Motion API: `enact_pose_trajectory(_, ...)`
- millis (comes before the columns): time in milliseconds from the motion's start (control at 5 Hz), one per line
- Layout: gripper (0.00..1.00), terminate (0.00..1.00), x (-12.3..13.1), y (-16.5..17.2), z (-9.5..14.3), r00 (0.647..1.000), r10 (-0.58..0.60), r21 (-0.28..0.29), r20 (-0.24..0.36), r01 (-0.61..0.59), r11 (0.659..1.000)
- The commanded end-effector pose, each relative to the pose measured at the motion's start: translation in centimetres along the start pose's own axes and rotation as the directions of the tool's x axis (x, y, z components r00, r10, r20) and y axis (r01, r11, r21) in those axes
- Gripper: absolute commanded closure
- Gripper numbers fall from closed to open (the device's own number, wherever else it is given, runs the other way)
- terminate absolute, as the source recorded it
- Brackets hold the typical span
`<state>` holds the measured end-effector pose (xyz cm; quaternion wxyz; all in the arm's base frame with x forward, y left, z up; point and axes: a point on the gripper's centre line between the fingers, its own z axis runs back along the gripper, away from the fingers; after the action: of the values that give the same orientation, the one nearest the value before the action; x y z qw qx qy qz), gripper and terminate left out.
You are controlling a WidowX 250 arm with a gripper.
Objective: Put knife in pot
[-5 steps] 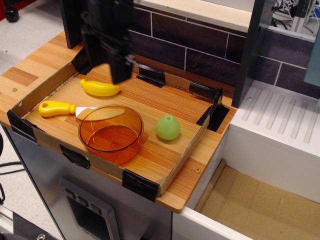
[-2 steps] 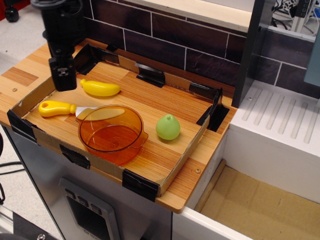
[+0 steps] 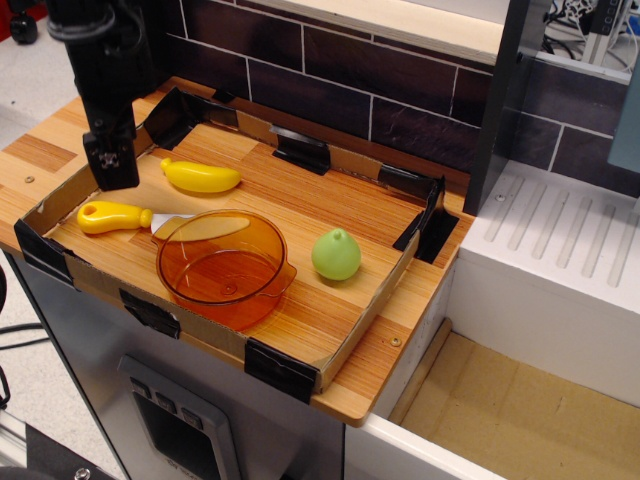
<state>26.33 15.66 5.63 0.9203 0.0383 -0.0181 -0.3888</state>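
The knife (image 3: 118,217) lies flat at the left of the cardboard tray (image 3: 362,325), with its yellow handle to the left. Its white blade runs right and shows through the rim of the translucent orange pot (image 3: 222,265). The pot stands at the tray's front, and most of the blade shows through its wall. My black gripper (image 3: 111,172) hangs above the tray's left wall, just above and behind the knife handle. It holds nothing. I cannot tell how its jaws stand.
A yellow toy banana (image 3: 201,177) lies behind the knife. A green pear-like fruit (image 3: 336,254) stands right of the pot. The tray's walls have black taped corners. A dark brick wall stands behind, and a white sink unit (image 3: 560,280) is to the right.
My gripper has moved from above the banana at the tray's back to the left and down, and now hangs over the left wall near the knife handle. The toys have not moved.
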Motion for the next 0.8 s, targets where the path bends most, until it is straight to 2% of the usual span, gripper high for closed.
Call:
enact_pose_trajectory(0,0.0,0.0,-0.4,1.5,-1.8,1.0,0.008,0.051,-0.023,-0.007,0.999)
enact_pose_trajectory(600,0.0,0.0,-1.2,0.5,-5.0,0.993,-0.035,0.043,-0.109,0.04,0.998)
